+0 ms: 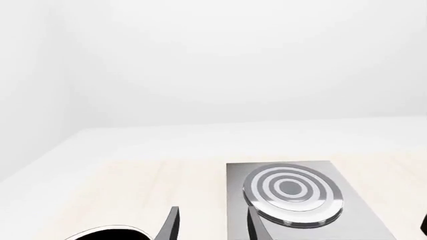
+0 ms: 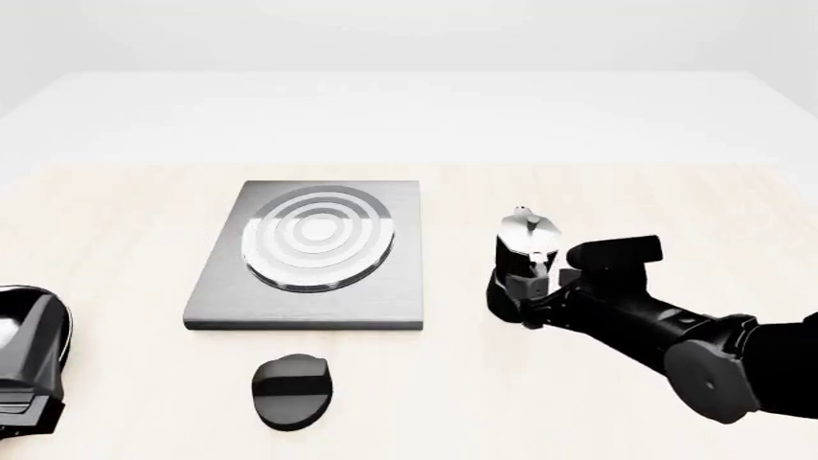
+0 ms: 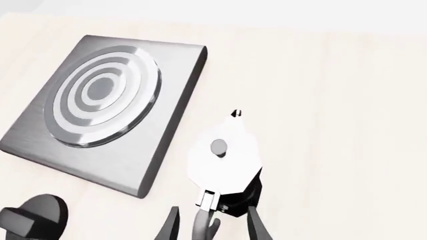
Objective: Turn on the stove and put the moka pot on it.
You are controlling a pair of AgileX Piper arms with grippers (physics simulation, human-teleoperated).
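Note:
The stove (image 2: 313, 254) is a flat grey plate with a ringed burner (image 3: 100, 92), left of centre on the table. Its black oval knob (image 2: 293, 390) lies separately in front of it. The moka pot (image 2: 527, 251) stands upright on the table to the stove's right, silver lid (image 3: 223, 156) on top. My right gripper (image 3: 212, 226) is open, its fingers on either side of the pot's curved handle (image 3: 205, 222) with a gap on each side. My left gripper (image 1: 213, 227) is open and holds nothing; the stove (image 1: 293, 192) lies ahead of it.
The pale wooden table (image 2: 665, 192) runs back to a white surface behind. My left arm (image 2: 26, 364) sits low at the near left edge. My right arm (image 2: 691, 345) comes in from the near right.

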